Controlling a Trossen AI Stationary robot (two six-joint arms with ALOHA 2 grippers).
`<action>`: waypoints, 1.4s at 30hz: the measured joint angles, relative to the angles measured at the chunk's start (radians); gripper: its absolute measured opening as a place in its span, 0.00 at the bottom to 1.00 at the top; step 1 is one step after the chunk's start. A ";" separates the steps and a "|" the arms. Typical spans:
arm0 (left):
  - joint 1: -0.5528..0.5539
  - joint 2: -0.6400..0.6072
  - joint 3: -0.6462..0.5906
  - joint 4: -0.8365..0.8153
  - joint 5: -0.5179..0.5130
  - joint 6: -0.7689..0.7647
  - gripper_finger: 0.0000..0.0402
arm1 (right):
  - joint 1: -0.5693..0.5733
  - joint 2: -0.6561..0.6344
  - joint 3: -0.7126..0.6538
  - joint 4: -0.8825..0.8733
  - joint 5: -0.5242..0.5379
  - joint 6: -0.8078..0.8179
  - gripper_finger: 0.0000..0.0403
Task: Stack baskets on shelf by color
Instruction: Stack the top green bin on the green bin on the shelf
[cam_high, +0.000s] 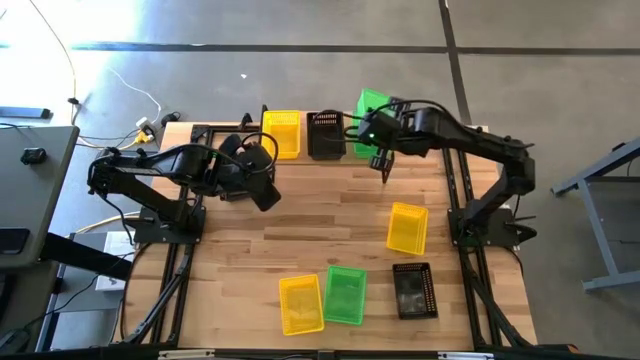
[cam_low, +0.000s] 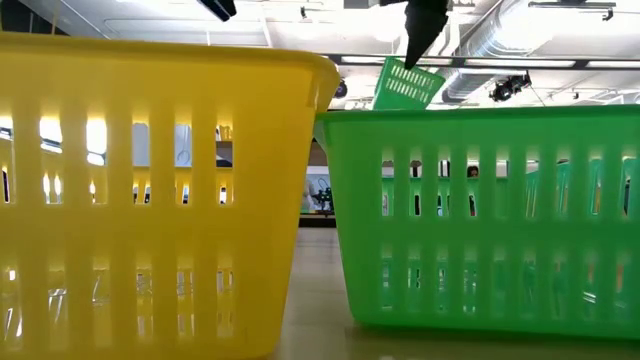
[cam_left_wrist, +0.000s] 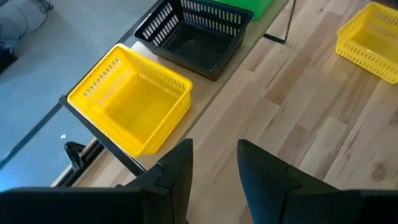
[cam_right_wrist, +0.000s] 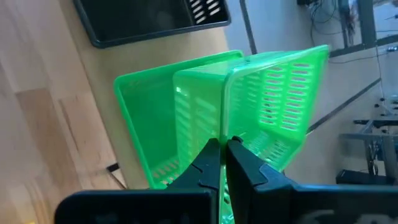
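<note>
Your right gripper (cam_right_wrist: 222, 149) pinches the wall of a tilted green perforated plastic basket (cam_right_wrist: 273, 93), nesting it into the green basket (cam_right_wrist: 149, 124) on the light-wood shelf (cam_high: 300, 155). Left gripper (cam_left_wrist: 214, 163) waits, released.

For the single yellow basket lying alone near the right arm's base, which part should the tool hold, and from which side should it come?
Grip one long wall at the rim of the yellow basket, coming straight down from above. It sits upright with its mouth open upward and slightly turned on the table, with bare wood around it, so one finger can go inside and one outside. The right tool is shut on a green basket, so the left tool, open, looks freer.
</note>
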 joint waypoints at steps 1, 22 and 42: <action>0.004 0.000 0.000 -0.006 0.000 -0.013 0.29 | 0.000 0.006 0.000 -0.002 -0.003 0.010 0.00; 0.094 0.000 0.000 -0.037 0.085 -0.041 0.29 | 0.017 0.049 -0.003 -0.024 -0.058 0.054 0.00; 0.094 0.000 0.000 -0.037 0.099 -0.007 0.29 | 0.017 0.107 -0.003 -0.017 -0.063 0.012 0.00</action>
